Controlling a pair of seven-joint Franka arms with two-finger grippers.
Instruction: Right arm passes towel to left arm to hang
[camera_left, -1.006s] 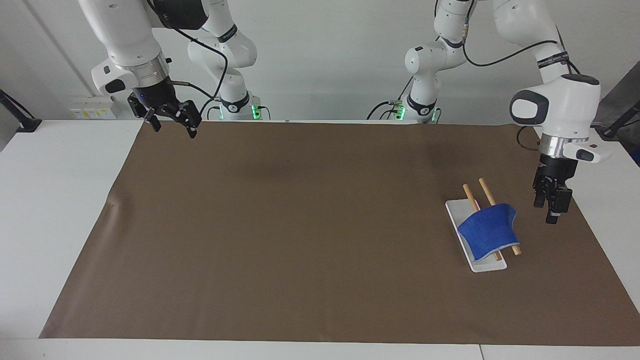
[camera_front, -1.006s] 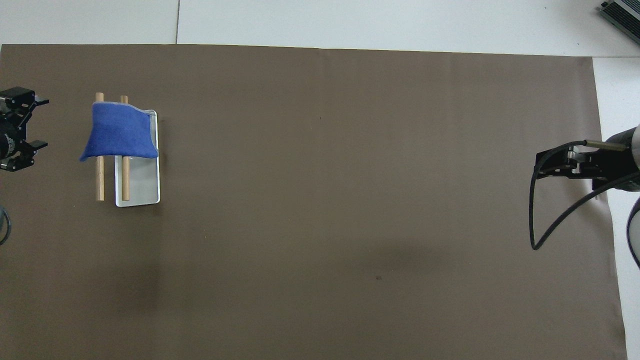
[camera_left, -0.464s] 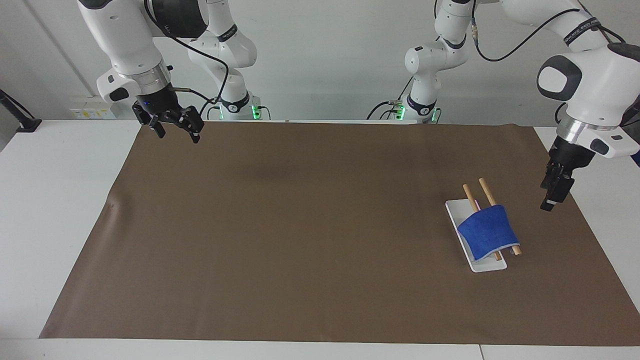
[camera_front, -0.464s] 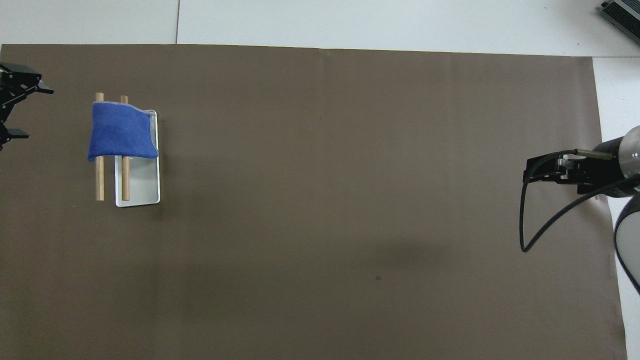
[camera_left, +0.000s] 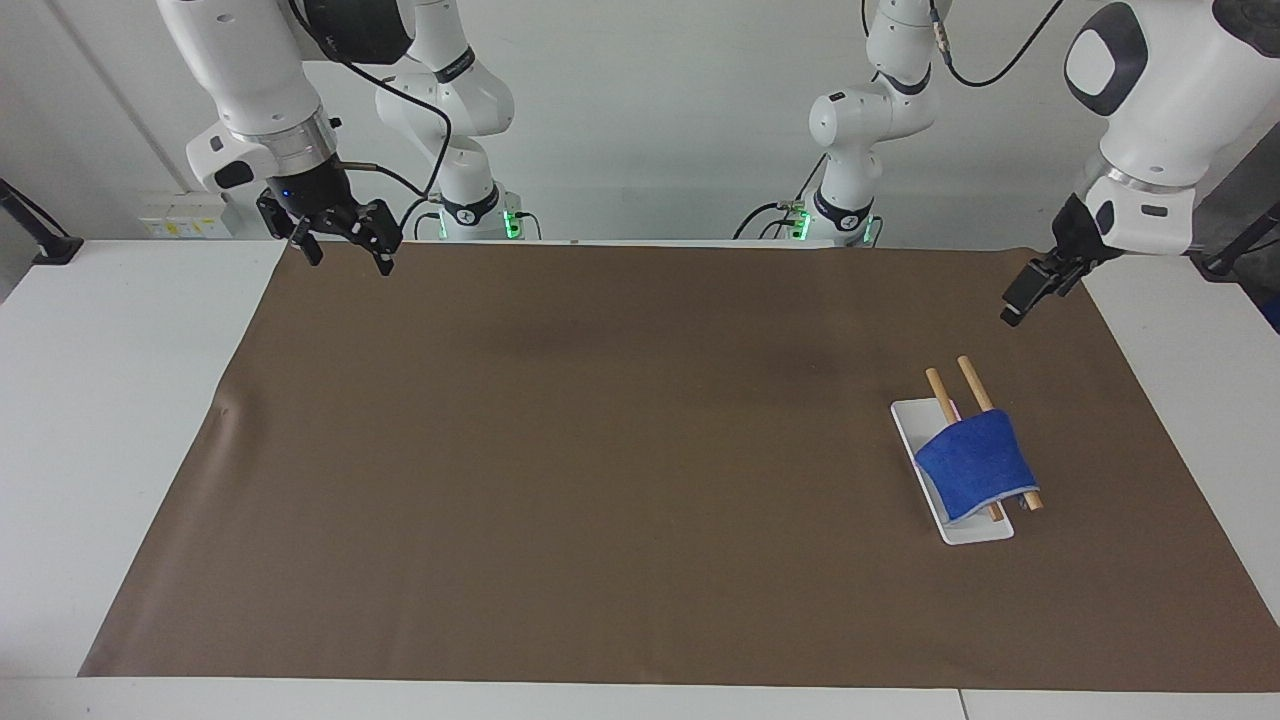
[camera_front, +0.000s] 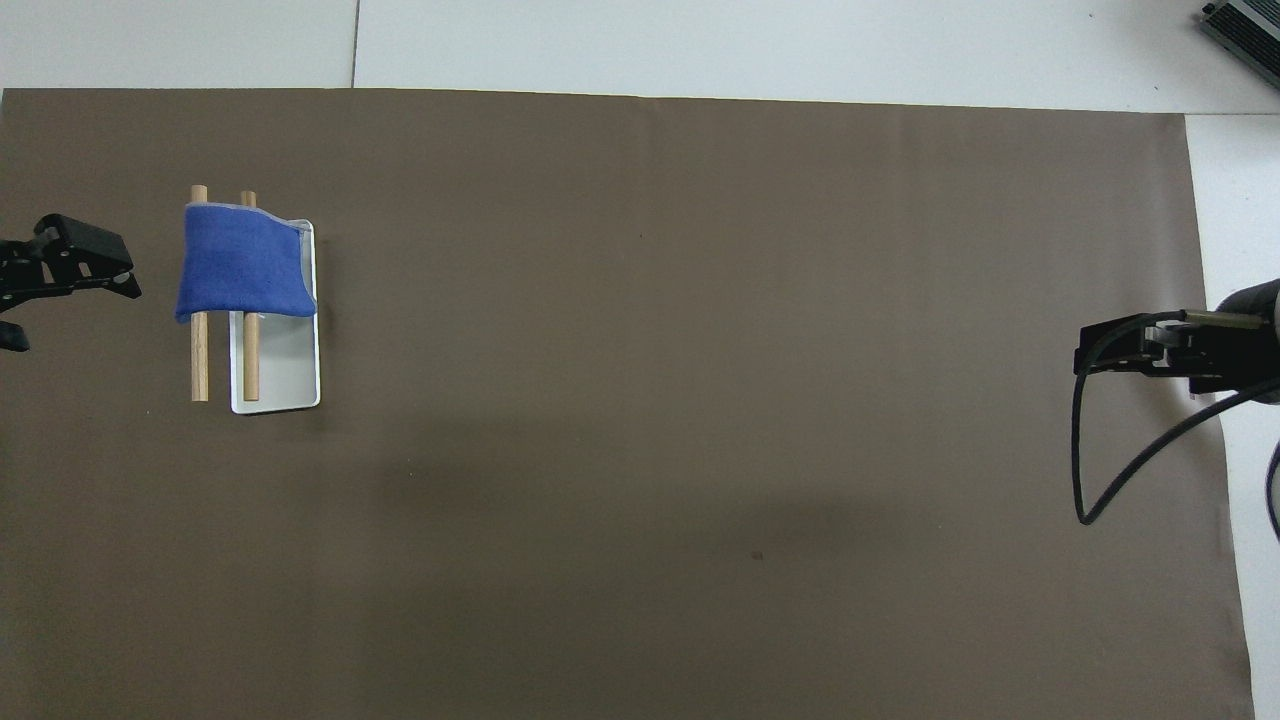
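Here, the left pincer (camera_left: 1022, 300) is hanging empty in the air over the brown mat (camera_left: 600, 450) at the left arm's end of the worktop (camera_left: 120, 420), well apart from the towel (camera_left: 972, 460), its fingers spread. The right pincer (camera_left: 345, 237) is hovering over the mat's edge at the right arm's end, fingers spread and gripping nothing, a blue light glowing at its wrist.

The towel is lying draped over the 2 wooden rods (camera_left: 968, 380) of a small rack, whose white base tray (camera_left: 975, 528) is sitting on the mat toward the left arm's end. Judging by that, the hanging looks done and neither arm is carrying anything, so the step in hand seems to be pulling clear. The next move probably calls only for both arms parking away from the rack without brushing the cloth.

In the overhead view, the left pincer (camera_front: 70, 275) is being cut off by the picture's edge, and the towel is hiding how the rods join the tray.
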